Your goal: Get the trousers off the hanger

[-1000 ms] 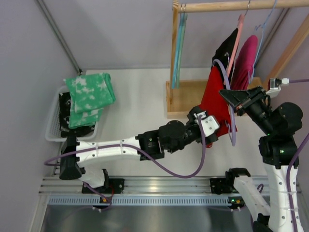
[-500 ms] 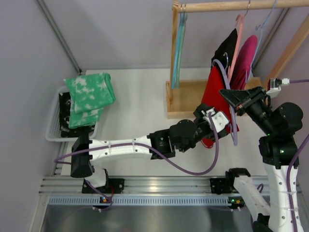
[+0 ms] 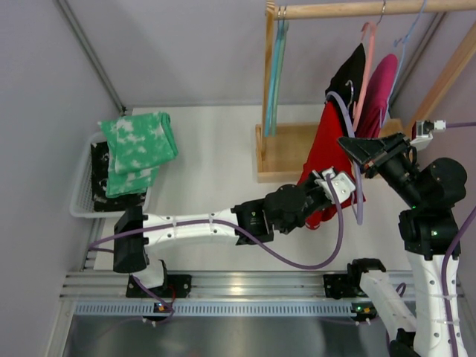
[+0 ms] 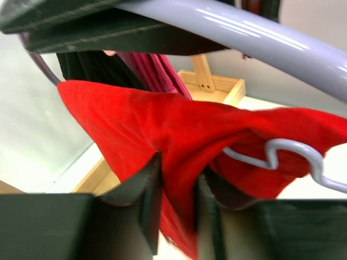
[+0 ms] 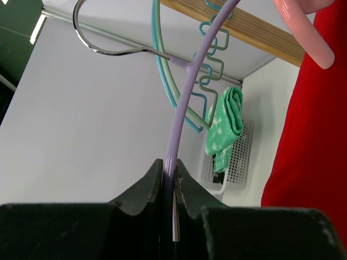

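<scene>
The trousers (image 3: 327, 149) are red, the hanger (image 5: 171, 151) lilac, the cloth (image 3: 137, 149) mottled green-and-white.

There is room over the white tabletop (image 3: 208, 156) mid-frame. The wooden clothes rack (image 3: 286, 152) blocks the upper right, and the white plastic basket (image 3: 76, 202) blocks the left.

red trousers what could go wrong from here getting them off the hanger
The left tool pinches only a fold of the red trousers, so it might slip off. The trousers lie against the wavy notch of the lilac hanger and could snag there. The right tool holds just the thin rod, which may twist.
</scene>
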Controlling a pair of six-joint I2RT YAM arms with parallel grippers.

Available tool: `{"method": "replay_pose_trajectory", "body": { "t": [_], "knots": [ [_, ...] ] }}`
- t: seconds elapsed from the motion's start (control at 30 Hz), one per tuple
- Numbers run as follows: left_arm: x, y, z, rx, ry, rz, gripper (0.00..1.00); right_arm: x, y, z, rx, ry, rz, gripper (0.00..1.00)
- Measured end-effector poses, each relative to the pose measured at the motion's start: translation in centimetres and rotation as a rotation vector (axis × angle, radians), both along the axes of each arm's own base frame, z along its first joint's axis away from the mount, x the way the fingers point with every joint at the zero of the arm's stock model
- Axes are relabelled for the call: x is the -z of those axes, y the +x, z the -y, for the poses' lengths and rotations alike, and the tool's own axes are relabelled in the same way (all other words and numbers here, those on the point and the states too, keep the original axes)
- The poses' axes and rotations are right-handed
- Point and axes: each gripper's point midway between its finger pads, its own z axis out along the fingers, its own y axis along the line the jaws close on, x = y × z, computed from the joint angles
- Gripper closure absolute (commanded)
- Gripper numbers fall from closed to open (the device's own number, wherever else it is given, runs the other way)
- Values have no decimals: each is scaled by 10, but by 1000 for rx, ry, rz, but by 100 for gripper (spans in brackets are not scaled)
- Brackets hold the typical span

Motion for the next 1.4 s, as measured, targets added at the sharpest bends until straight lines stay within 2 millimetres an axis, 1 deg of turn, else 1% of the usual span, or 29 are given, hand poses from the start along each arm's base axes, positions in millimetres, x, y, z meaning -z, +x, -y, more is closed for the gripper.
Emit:
{"method": "replay_pose_trajectory", "body": {
  "t": [0.03,0.07,0.1,0.33,0.43,0.67,0.77,0.9,1.0,1.07,1.17,1.2,1.23,1.4],
  "knots": [
    [-1,2,-1,-3,-3,1,83,0,0,0,0,0,0,100],
    [-2,4,-1,-7,-5,4,95,0,0,0,1,0,-1,100],
    [-3,6,-2,-11,-9,5,100,0,1,1,4,0,-1,100],
    [-4,9,-4,-15,-6,15,100,1,2,2,15,-4,1,100],
    [-8,9,-7,-13,-10,16,100,3,4,2,18,-8,0,100],
    [-20,15,-20,-30,5,4,100,34,16,2,14,-12,-47,100],
    [-29,16,-25,-38,8,4,100,46,22,1,13,-14,-74,100],
    [-43,15,-28,-34,18,6,100,50,25,1,10,-14,-75,100],
    [-52,13,-30,-21,33,4,100,51,26,5,22,-15,-60,100],
    [-63,12,-33,-19,36,6,100,54,28,7,31,-18,-52,100],
    [-92,12,-38,-19,-1,21,100,67,33,9,40,-25,-75,100],
    [-107,11,-41,-19,-28,33,100,74,35,10,42,-30,-90,100],
    [-114,11,-43,-20,-41,39,100,80,37,10,42,-35,-100,100],
    [-168,7,-57,-18,-142,87,100,106,45,14,56,-71,-147,100]
  ]
}}
